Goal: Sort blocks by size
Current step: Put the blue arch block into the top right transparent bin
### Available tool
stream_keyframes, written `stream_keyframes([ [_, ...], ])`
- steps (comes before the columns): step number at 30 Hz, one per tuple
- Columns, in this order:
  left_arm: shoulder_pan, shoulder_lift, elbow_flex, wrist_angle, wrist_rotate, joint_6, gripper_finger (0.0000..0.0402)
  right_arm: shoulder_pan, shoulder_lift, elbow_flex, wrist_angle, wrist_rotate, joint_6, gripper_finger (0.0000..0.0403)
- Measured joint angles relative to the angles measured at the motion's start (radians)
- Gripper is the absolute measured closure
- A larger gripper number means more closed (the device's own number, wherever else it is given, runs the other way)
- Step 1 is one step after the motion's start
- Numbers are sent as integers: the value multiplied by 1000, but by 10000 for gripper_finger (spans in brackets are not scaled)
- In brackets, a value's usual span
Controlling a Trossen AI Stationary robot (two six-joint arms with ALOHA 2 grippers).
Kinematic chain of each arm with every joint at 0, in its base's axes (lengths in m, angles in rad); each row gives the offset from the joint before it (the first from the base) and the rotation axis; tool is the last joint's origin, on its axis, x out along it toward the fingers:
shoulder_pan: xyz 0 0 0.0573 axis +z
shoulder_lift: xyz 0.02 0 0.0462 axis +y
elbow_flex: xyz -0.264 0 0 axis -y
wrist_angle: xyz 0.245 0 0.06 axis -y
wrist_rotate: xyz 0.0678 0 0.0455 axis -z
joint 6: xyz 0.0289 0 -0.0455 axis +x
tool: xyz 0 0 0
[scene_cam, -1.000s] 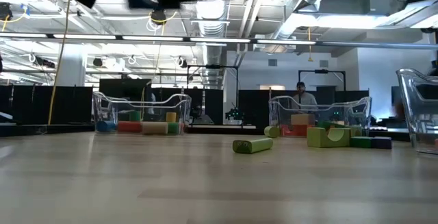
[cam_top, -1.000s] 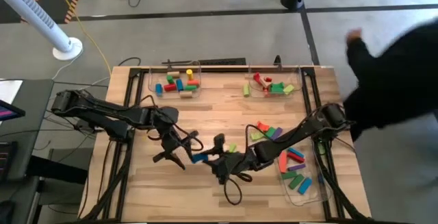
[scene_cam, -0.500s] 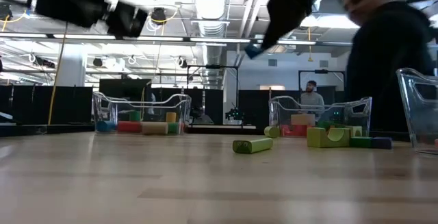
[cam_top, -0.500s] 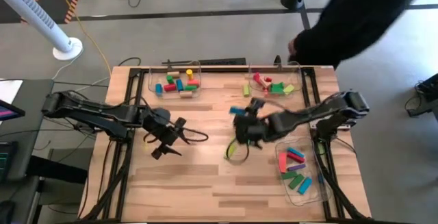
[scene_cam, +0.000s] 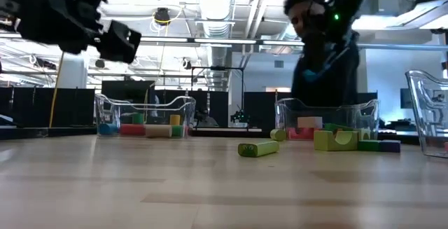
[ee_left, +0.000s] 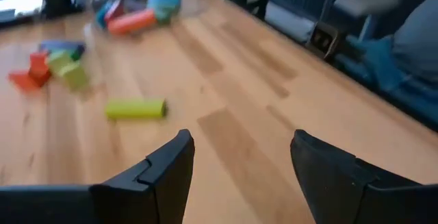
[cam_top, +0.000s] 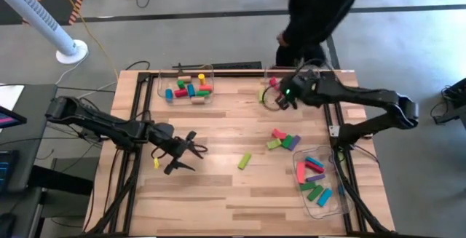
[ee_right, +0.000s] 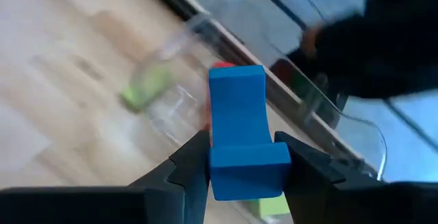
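1. Right end effector (ee_right: 239, 176) is clamped on a blue block (ee_right: 241, 128) with a curved cut-out in one face. We see it hovering at the near edge of the back right clear tray (cam_top: 313, 98); in the high view the end effector (cam_top: 285, 96) sits over that tray's left end.
2. Left end effector (ee_left: 239, 162) has its fingers apart with nothing between them, raised over the left part of the wooden surface (cam_top: 218, 187); in the high view (cam_top: 186, 154).
3. We note a lime cylinder (cam_top: 245, 161) lying alone mid-surface, a small yellow tag hanging on the left arm's cable, and a cluster of red, green and purple blocks (cam_top: 282, 140) right of centre.
4. Back left tray (cam_top: 162, 92) and front right tray (cam_top: 342, 207) hold mixed coloured blocks.
5. Compared with one second ago: the right arm has moved from the surface's front centre to the back right tray, carrying the blue block; the left end effector has widened and moved lower.
6. Contents of the back right tray are partly hidden by the right arm. A person in dark clothing (cam_top: 320, 12) stands behind the surface.
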Motion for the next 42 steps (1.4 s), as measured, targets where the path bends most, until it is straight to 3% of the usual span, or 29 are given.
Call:
stream_keyframes([
  [7, -101, 0, -4, 148, -6, -7, 171, -218, -14, -65, 74, -149, -60, 231],
  [20, -175, 0, -4, 162, -71, -7, 171, -404, 98, -64, 91, -255, -107, 228],
  [42, -175, 0, -4, 146, -84, -2, 171, -454, 215, -64, 90, -337, -99, 225],
])
